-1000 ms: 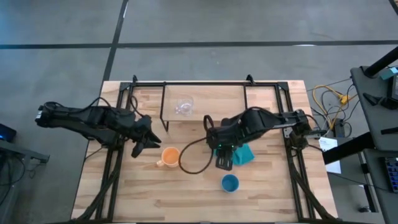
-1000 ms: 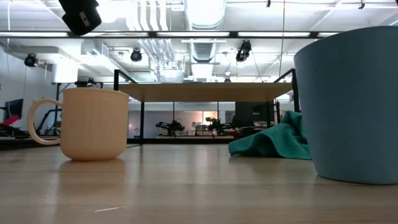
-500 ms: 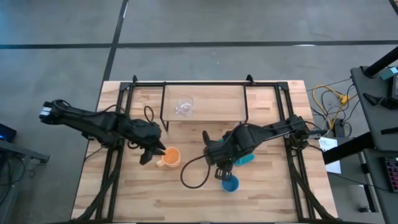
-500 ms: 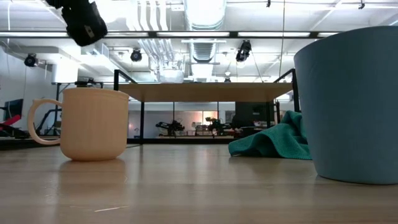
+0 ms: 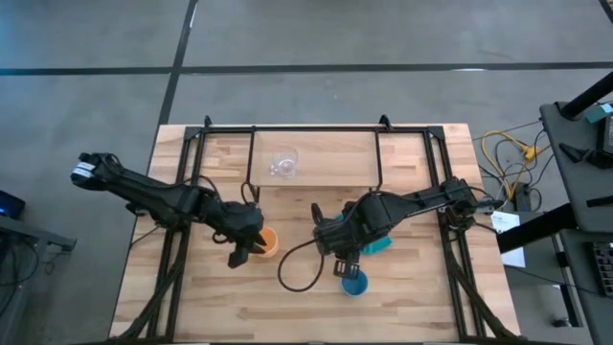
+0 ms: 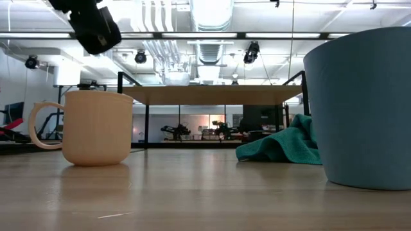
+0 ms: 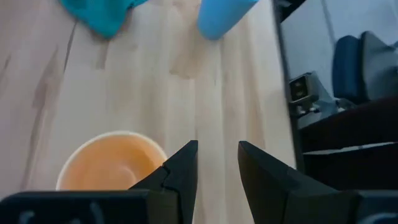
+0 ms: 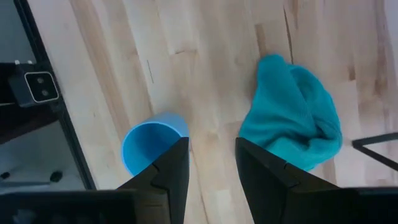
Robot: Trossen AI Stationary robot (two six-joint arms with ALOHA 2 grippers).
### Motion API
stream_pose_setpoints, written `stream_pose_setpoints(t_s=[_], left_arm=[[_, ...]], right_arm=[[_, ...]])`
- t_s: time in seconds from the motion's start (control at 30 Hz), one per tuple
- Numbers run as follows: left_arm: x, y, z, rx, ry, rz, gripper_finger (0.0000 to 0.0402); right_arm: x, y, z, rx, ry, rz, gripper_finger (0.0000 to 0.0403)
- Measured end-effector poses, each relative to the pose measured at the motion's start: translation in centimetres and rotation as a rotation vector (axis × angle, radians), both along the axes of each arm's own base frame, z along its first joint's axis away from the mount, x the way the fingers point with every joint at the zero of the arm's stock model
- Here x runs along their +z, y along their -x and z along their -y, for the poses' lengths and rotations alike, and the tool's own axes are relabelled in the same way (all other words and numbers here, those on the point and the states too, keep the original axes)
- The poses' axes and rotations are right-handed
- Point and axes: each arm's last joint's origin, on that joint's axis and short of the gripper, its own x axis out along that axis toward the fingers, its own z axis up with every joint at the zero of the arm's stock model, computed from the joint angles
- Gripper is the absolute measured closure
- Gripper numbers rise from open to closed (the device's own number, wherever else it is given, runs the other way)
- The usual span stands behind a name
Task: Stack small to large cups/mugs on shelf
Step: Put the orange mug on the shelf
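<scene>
Already one vessel is up: the tiny clear glass cup (image 5: 283, 164) stands on the shelf (image 5: 335, 158) at the far side of the worktop (image 5: 402, 307), while the other two wait below.

The left tool (image 5: 244, 251) hangs over the orange mug (image 5: 265, 241), its fingers set narrowly apart — the wrist view shows them poised past the mug's rim, one about over the lip, nothing gripped. The right tool (image 5: 345, 267) hovers well above the blue round cup (image 5: 354, 283), also narrowly parted and empty, with the teal cloth (image 5: 378, 240) close beside it.

Judging from this, the risks are mostly of alignment. If the left fingers come down without straddling the wall of the orange mug, they would likely push the rim and tip or skid it; the low view shows the handle jutting to one side, which could turn the mug under an off-centre touch. The right fingers face the same trouble with the blue round cup's rim. Both arms also work near each other — a reach toward the shelf together might bring them into contact.
</scene>
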Motion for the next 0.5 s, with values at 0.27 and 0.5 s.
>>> stream_pose_setpoints(t_s=[0.27, 0.5], left_arm=[[-2.4, -1.8, 0.5, 0.024, -0.013, -0.114, 0.0302], [-3.2, -3.1, 1.1, 0.019, -0.027, -0.158, 0.0302]], right_arm=[[0.0, 0.0, 0.0, 0.057, 0.011, 0.005, 0.0278], [0.0, 0.0, 0.0, 0.077, 0.015, 0.007, 0.0278]])
